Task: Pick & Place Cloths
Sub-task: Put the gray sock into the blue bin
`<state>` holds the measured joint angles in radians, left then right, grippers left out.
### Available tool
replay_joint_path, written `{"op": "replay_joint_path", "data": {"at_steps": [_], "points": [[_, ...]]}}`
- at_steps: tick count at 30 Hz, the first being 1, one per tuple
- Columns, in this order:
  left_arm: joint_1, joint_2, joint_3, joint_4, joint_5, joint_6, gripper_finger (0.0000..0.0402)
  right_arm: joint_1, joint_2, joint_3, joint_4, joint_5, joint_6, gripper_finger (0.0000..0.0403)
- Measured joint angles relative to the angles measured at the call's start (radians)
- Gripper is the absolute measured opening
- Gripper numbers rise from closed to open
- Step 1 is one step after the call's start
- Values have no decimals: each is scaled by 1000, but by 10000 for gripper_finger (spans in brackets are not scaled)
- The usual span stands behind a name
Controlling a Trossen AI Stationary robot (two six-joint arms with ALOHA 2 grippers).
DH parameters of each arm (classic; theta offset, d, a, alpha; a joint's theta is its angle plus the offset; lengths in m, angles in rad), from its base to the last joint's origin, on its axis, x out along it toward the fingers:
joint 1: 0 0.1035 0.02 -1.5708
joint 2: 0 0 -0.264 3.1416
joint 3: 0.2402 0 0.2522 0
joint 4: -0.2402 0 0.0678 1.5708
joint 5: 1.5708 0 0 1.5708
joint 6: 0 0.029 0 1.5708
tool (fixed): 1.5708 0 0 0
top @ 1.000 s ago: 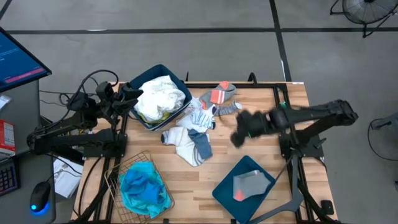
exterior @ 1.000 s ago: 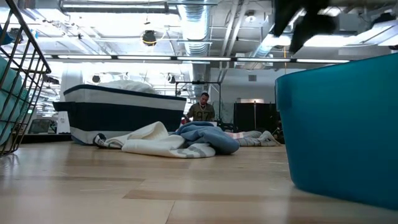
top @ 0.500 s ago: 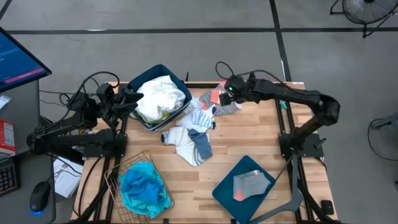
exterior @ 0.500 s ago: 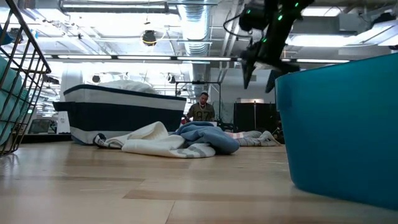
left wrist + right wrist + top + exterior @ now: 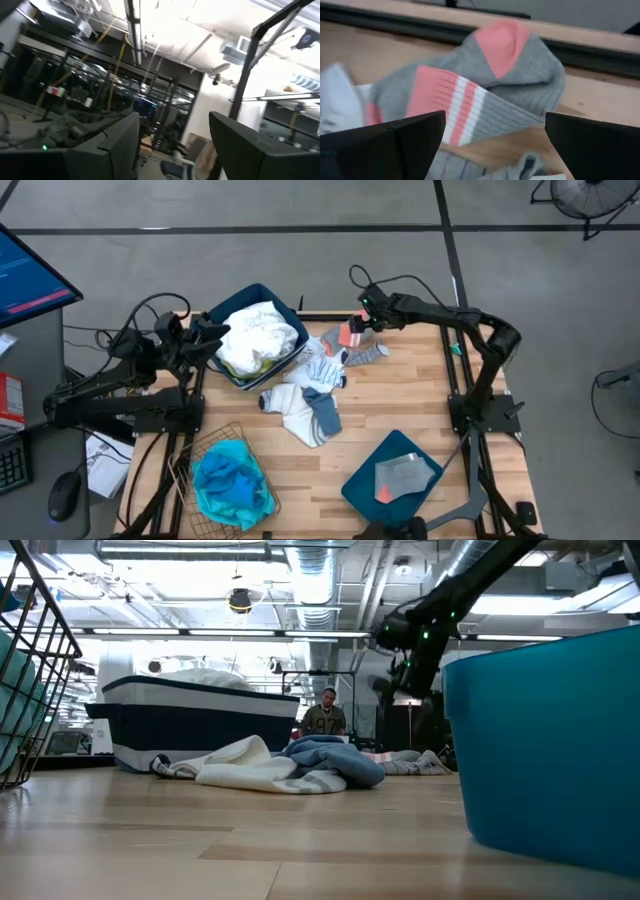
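A grey sock with orange bands [image 5: 485, 85] lies at the table's far edge [image 5: 352, 334], next to small striped socks [image 5: 326, 366]. My right gripper [image 5: 494, 145] hangs open just above the sock, pointing steeply down [image 5: 362, 320], a finger on either side and touching nothing. White and blue-grey cloths [image 5: 305, 408] lie heaped mid-table. More white cloths [image 5: 258, 335] fill the dark blue bin. A turquoise garment [image 5: 232, 483] lies in the wire basket. My left gripper [image 5: 174, 145] waits open at the table's left [image 5: 212, 338], tipped upward.
A blue bin [image 5: 392, 485] at the near right holds a grey sock [image 5: 405, 473]. The wire basket [image 5: 192, 448] stands near left, and the dark blue bin [image 5: 290, 305] far left. Bare wood lies between the heap and the right edge. A person [image 5: 326, 715] sits in the room behind.
My right gripper has swung from above the table's right middle toward the far edge and come down over the orange-banded sock, rolling as it went. It has stayed open. No cloth has moved.
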<state>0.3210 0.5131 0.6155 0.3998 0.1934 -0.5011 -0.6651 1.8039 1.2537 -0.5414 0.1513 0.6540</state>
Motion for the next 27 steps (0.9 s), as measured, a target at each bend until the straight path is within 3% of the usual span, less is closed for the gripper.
{"op": "replay_joint_path", "data": {"at_steps": [8, 15, 22, 27], "points": [[1, 7, 0, 0, -46, 31, 225, -40, 96, 40, -11, -48, -10, 332], [1, 19, 0, 1, -45, 27, 225, -37, 150, 119, -136, -47, -10, 316], [1, 26, 0, 1, -47, 26, 225, -39, 209, 204, -287, -22, -68, 267], [1, 26, 0, 2, -53, 22, 225, -35, 231, 268, -354, -50, -165, 208]]}}
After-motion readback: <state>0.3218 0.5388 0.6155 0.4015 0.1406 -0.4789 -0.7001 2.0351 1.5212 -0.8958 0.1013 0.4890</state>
